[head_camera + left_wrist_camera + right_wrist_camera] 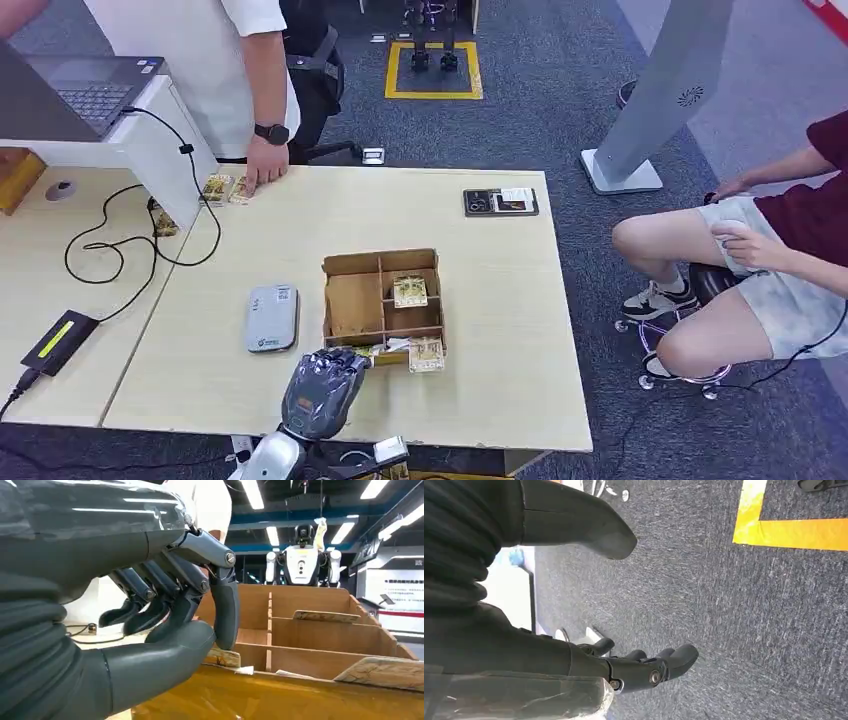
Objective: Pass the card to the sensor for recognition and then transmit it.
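We noted a pale wooden table (pixel 480 300) on grey carpet (pixel 540 110), yellow floor marking (pixel 433 70) beyond.

Far left of the fingers: black adapter (pixel 58 342), laptop (pixel 95 90) on a white stand, a standing person's hand (pixel 264 165) on cards at the far edge.

Just left of the fingers lay the grey sensor (pixel 271 318); its label unreadable.

Left hand (pixel 325 385) at the cardboard divider box (pixel 345 305); its fingers (pixel 225 605) and thumb curled, pinching a card (pixel 222 657) at the near wall.

Right hand (pixel 644 667) hung over carpet, fingers loosely apart, empty.

Right of the fingers: more cards (pixel 410 290) in the box, a seated person (pixel 760 270). No writing legible.
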Action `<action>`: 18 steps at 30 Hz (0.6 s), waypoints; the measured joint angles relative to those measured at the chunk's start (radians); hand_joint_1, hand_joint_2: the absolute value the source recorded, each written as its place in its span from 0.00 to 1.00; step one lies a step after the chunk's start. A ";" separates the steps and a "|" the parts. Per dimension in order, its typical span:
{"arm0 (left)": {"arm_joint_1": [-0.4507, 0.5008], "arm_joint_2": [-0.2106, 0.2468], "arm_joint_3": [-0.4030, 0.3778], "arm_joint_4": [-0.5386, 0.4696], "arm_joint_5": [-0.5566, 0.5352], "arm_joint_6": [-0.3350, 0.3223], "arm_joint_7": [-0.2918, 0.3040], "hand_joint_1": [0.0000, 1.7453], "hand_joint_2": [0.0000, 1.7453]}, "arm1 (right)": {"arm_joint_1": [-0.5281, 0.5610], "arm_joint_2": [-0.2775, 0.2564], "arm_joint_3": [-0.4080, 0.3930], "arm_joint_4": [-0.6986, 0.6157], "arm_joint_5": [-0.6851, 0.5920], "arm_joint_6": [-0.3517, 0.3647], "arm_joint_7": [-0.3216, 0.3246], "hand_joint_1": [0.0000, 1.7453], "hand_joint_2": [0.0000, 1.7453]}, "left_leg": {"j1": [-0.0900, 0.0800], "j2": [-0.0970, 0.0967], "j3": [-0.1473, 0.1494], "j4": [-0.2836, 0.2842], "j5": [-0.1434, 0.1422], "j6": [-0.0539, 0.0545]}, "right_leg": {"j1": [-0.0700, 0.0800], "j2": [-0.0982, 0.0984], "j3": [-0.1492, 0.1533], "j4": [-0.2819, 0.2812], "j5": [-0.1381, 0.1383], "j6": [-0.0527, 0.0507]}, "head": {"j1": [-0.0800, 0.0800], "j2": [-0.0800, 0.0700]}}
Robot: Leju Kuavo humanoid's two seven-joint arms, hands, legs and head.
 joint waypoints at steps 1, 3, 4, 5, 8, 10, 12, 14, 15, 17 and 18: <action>-0.002 0.000 -0.003 0.006 0.008 -0.003 -0.002 0.43 1.00 | 0.000 0.000 0.000 0.000 0.000 0.000 0.000 0.00 1.00 | 0.000 0.000 0.000 0.000 0.000 0.000 | 0.000 0.000 0.000 0.000 0.000 0.000 | 0.000 0.000; -0.009 0.002 -0.016 0.019 0.029 -0.007 -0.006 0.00 1.00 | 0.000 0.000 0.000 0.000 -0.002 0.002 0.000 0.00 1.00 | 0.000 0.000 0.000 0.000 0.000 0.000 | 0.000 0.000 0.000 0.000 0.000 0.000 | 0.000 0.000; -0.011 0.003 -0.020 0.025 0.041 -0.010 -0.011 0.00 1.00 | -0.001 0.000 0.000 0.000 -0.003 0.002 0.001 0.00 1.00 | 0.000 0.000 0.000 0.000 0.000 0.000 | 0.000 0.000 0.000 0.000 0.000 0.000 | 0.000 0.000; -0.014 0.005 -0.027 0.031 0.052 -0.011 -0.008 0.00 1.00 | -0.001 0.000 0.000 0.000 -0.007 0.003 0.001 0.00 1.00 | 0.000 0.000 0.000 0.000 0.000 0.000 | 0.000 0.000 0.000 0.000 0.000 0.000 | 0.000 0.000; -0.016 0.008 -0.041 0.043 0.068 -0.005 0.012 0.00 1.00 | 0.000 0.000 0.001 0.000 -0.013 0.002 0.002 0.00 1.00 | 0.000 0.000 0.000 0.000 0.000 0.000 | 0.000 0.000 0.000 0.000 0.000 0.000 | 0.000 0.000; -0.016 0.008 -0.044 0.045 0.073 0.000 0.026 0.00 1.00 | 0.000 0.000 0.001 0.000 -0.014 0.001 0.001 0.00 1.00 | 0.000 0.000 0.000 0.000 0.000 0.000 | 0.000 0.000 0.000 0.000 0.000 0.000 | 0.000 0.000; -0.012 0.008 -0.044 0.040 0.070 0.002 0.027 0.00 1.00 | 0.001 0.000 0.001 0.000 -0.017 0.001 -0.001 0.00 1.00 | 0.000 0.000 0.000 0.000 0.000 0.000 | 0.000 0.000 0.000 0.000 0.000 0.000 | 0.000 0.000; 0.001 0.006 -0.042 0.017 0.061 0.003 0.008 0.00 1.00 | 0.004 0.000 0.001 0.000 -0.018 0.000 -0.003 0.00 1.00 | 0.000 0.000 0.000 0.000 0.000 0.000 | 0.000 0.000 0.000 0.000 0.000 0.000 | 0.000 0.000; 0.007 0.005 -0.037 0.005 0.059 0.003 -0.003 0.00 1.00 | 0.005 0.000 0.001 0.000 -0.018 0.000 -0.005 0.00 1.00 | 0.000 0.000 0.000 0.000 0.000 0.000 | 0.000 0.000 0.000 0.000 0.000 0.000 | 0.000 0.000; 0.021 0.000 -0.025 -0.012 0.053 0.003 -0.015 0.00 1.00 | 0.007 0.000 0.001 0.000 -0.018 -0.001 -0.006 0.00 1.00 | 0.000 0.000 0.000 0.000 0.000 0.000 | 0.000 0.000 0.000 0.000 0.000 0.000 | 0.000 0.000; 0.024 -0.002 -0.022 -0.018 0.052 0.003 -0.016 0.00 1.00 | 0.008 0.000 0.001 0.000 -0.018 -0.001 -0.006 0.00 1.00 | 0.000 0.000 0.000 0.000 0.000 0.000 | 0.000 0.000 0.000 0.000 0.000 0.000 | 0.000 0.000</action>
